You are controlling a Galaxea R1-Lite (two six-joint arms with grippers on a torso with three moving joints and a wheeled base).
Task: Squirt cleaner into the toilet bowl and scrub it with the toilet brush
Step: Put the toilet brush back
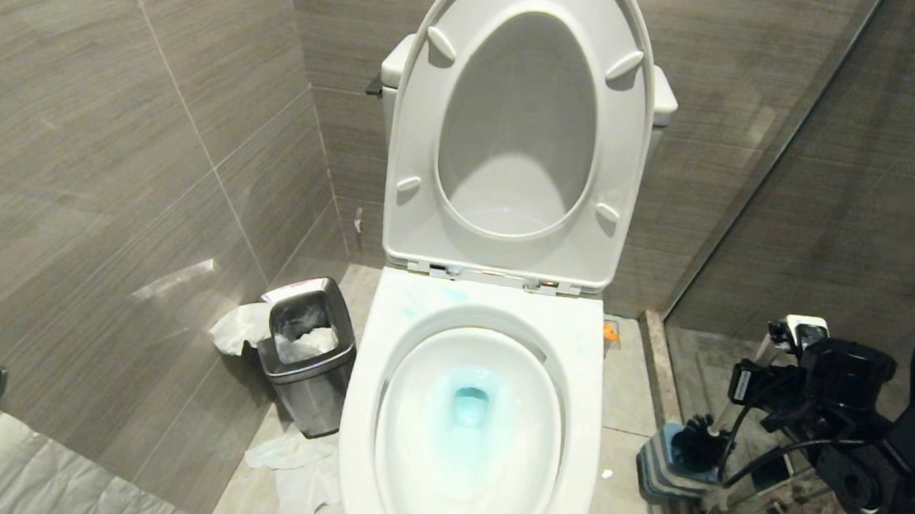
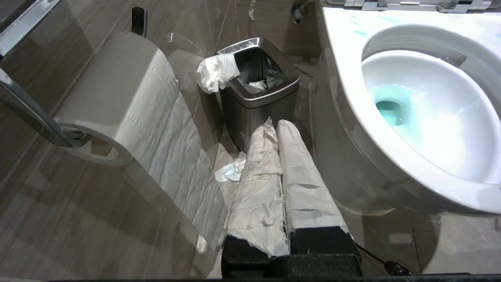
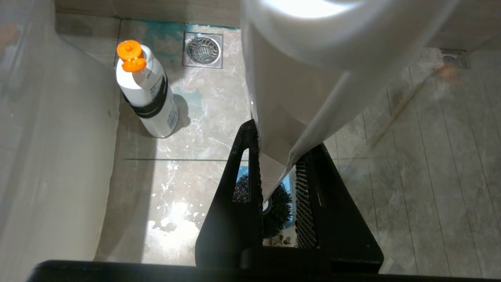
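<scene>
One right claw (image 3: 274, 172) points floorward, seemingly pinching the toilet brush (image 3: 278, 207); left claw (image 2: 278, 129) pressed together.

Bright overhead light — glare on the toilet bowl (image 1: 581, 359) rim.

I count one toilet bowl (image 1: 488, 376) in front of me, with a single pool of turquoise cleaner (image 1: 470, 411) at its drain, and one steel waste bin (image 1: 308, 356) beside it. There is one toilet brush (image 1: 697, 448) held in my right end effector above one blue-topped box (image 1: 658, 469), one white bottle (image 3: 150, 96) with one orange cap (image 3: 131, 55), and one floor drain (image 3: 203, 49). I also see one toilet paper roll (image 2: 113, 98), and two end effectors of mine: the left end effector (image 2: 276, 127) and the right end effector (image 3: 274, 172)
</scene>
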